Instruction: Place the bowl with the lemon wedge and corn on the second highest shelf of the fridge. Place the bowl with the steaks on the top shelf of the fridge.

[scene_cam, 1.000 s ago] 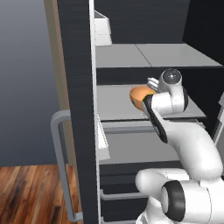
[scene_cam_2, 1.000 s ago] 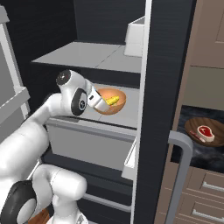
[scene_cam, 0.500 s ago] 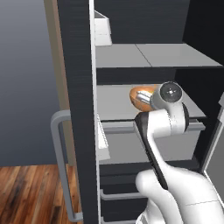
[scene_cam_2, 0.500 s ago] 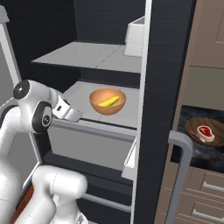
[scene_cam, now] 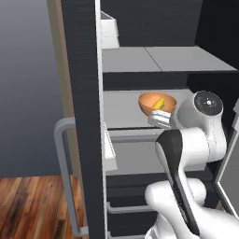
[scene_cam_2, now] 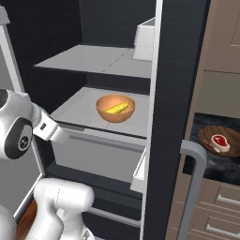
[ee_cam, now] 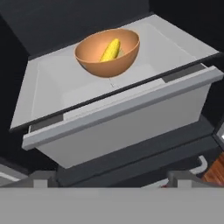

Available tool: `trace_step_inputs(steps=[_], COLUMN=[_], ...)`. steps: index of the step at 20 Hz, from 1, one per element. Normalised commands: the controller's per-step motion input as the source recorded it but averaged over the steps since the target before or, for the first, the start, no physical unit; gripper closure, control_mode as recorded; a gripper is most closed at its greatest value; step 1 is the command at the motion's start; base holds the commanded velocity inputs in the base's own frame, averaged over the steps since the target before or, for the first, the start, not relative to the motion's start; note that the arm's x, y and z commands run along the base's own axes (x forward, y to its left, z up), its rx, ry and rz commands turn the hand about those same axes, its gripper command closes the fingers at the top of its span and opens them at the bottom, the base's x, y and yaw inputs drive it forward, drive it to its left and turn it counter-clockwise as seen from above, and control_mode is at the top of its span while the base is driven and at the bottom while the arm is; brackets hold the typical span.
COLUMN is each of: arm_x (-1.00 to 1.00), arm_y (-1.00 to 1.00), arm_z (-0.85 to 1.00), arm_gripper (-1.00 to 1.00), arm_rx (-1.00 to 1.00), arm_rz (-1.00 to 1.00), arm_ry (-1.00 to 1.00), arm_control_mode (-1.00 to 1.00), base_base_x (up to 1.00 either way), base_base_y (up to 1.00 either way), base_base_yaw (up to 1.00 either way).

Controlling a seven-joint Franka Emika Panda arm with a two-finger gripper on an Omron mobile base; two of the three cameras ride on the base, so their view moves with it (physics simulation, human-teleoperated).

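Resting: glossy round orange bowl [ee_cam: 107, 53] | ridged yellow corn [ee_cam: 110, 50] inside

White Franka Panda arm [scene_cam: 186, 154] folded at elbow, rising from 5 o'clock in left base view. Two-finger gripper [ee_cam: 109, 177] spread wide, nothing held, fingertips [ee_cam: 41, 177] at 6 o'clock in hand view.
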Motion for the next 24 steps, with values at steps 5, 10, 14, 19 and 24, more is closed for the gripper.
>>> trace_step_inputs(steps=[5, 10, 14, 19, 24], arm_x=[-1.00, -0.28, -0.31, -0.04, -0.09], arm_y=[-0.06, -0.02, -0.56, 0.00, 0.00], arm_z=[-0.33, -0.04, 0.00, 0.00, 0.00], arm_gripper=[-1.00, -1.00, -1.00, -1.00, -1.00], arm_rx=[-0.06, -0.01, 0.00, 0.00, 0.00], arm_rz=[0.12, 0.00, 0.00, 0.00, 0.00], arm_ry=[0.42, -0.02, 0.00, 0.00, 0.00], arm_control_mode=[-1.00, -1.00, -1.00, -1.00, 1.00], base_base_x=[0.00, 0.00, 0.00, 0.00, -0.63], base_base_y=[0.00, 0.00, 0.00, 0.00, 0.00], base_base_yaw=[0.00, 0.00, 0.00, 0.00, 0.00])
